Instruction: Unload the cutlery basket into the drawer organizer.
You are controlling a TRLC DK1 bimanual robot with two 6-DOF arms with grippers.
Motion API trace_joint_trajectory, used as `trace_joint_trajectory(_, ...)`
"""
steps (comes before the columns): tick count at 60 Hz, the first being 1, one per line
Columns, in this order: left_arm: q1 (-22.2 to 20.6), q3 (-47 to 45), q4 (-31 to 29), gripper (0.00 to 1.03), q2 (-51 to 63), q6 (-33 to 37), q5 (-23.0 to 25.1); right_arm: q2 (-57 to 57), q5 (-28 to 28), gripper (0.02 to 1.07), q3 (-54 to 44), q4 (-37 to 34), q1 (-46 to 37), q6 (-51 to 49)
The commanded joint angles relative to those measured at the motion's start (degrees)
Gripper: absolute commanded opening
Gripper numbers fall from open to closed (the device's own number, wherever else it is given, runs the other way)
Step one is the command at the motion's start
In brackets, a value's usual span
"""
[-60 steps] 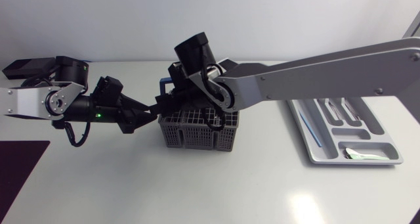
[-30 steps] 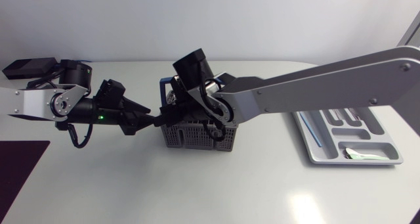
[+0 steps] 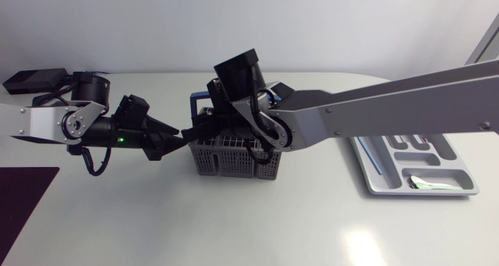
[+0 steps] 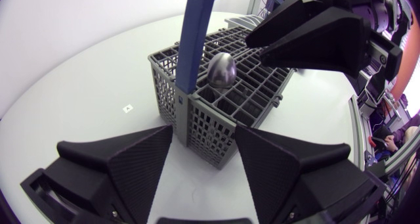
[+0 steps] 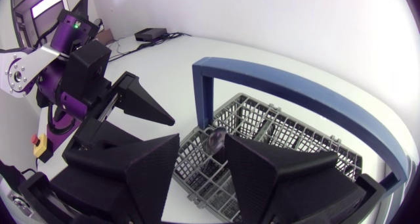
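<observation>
Your right gripper (image 5: pixel 202 140) has shifted slightly above the cutlery basket (image 3: pixel 234 158) and hangs released, with the spoon (image 4: pixel 222 69) just ahead between its fingers and ungrasped, while your left gripper (image 4: pixel 203 129), also spread, flanks the basket's corner, the drawer organizer (image 3: pixel 376 176) well to the right of the right gripper, and no writing is readable.

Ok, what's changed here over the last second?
The right arm swung lower across the head view. Its wrist dipped over the basket, then edged toward the organizer. The left arm nudged slightly toward the basket. Nothing was visibly taken or let go: the right gripper is open over the spoon, the left gripper open at the basket's corner. Basket and organizer stayed put.
</observation>
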Motion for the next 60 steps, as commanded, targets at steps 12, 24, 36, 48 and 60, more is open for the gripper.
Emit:
trace_joint_trajectory(12,-0.2,0.0,0.4,0.67,1.6,1.0,0.9,1.2,0.8,0.55,-0.1,1.0,0.7,2.3)
trace_joint_trajectory(24,-0.2,0.0,0.5,0.67,2.1,1.1,0.9,0.9,2.3,0.55,-0.6,0.5,1.1,4.1)
trace_joint_trajectory(36,-0.6,0.0,0.5,0.67,2.2,0.9,0.9,-0.8,5.4,0.55,-3.2,1.8,2.5,4.9)
trace_joint_trajectory(48,-1.2,-0.3,0.5,0.67,2.3,0.9,0.9,-1.7,9.4,0.55,-5.1,3.6,3.9,4.8)
trace_joint_trajectory(60,-1.5,0.2,0.9,0.67,2.5,0.7,1.0,-0.2,9.8,0.52,-5.0,6.4,3.7,4.7)
